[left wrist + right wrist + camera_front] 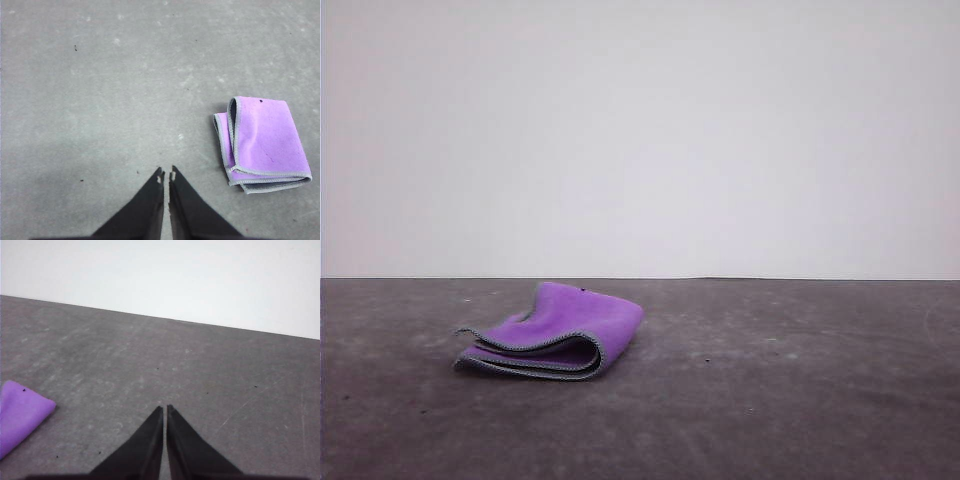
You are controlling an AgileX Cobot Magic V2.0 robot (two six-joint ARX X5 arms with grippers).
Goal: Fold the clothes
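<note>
On the grey table (800, 400), left of centre in the front view, the cloth (560, 335) is seen lying already folded into a compact packet, purple face outward, with the grey stitched hem running along its open edges. Several layers are visible at the near edge, and the upper layer is bowed up rather than pressed flat. One hem corner is curled upward at the left end.

The left gripper (166, 176) is held over bare table, well apart from the cloth, with its jaws pressed together and nothing between them. The right gripper (164, 410) is likewise closed on nothing, and the cloth is seen off to its side, not touched.

Judgement: the folding appears largely done; only flattening or a final fold may be left.

Risks noted:
- Spring-back. The layers are loosely stacked, so the fold may be lost if the packet is nudged from the side by a closed gripper.
- Partial pick. If the curled corner is pinched, only the top layer may be lifted and the packet opened out.
- Dragging. The cloth is light and soft, so it may be slid across the table instead of being creased if it is pressed at an angle.
- Missed grasp. The jaws would have to be spread before any approach; otherwise the hem is pushed, not caught.
</note>
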